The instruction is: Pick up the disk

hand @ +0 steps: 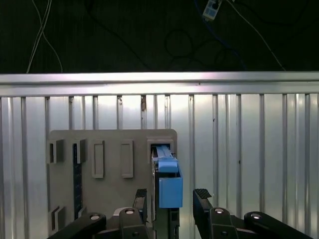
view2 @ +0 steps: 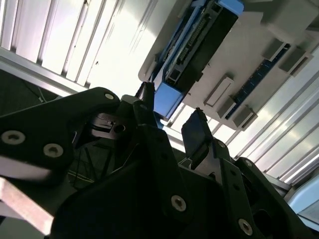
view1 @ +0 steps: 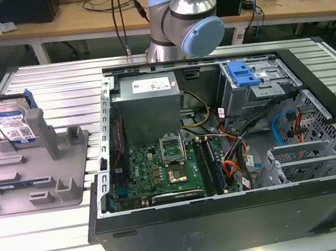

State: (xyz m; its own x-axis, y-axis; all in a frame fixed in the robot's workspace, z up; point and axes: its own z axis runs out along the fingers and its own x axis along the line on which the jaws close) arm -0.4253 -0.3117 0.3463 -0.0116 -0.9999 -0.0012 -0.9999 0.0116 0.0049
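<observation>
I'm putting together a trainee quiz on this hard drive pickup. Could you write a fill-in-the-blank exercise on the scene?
1. The silver metal hard drive with blue side rails stands on edge in the ____ moulded fixture.
2. The black gripper is ____, with one finger on each side of the drive.
3. The open black computer case sits on the exterior view's ____ of the fixture.
Missing words: grey; open; right.
</observation>
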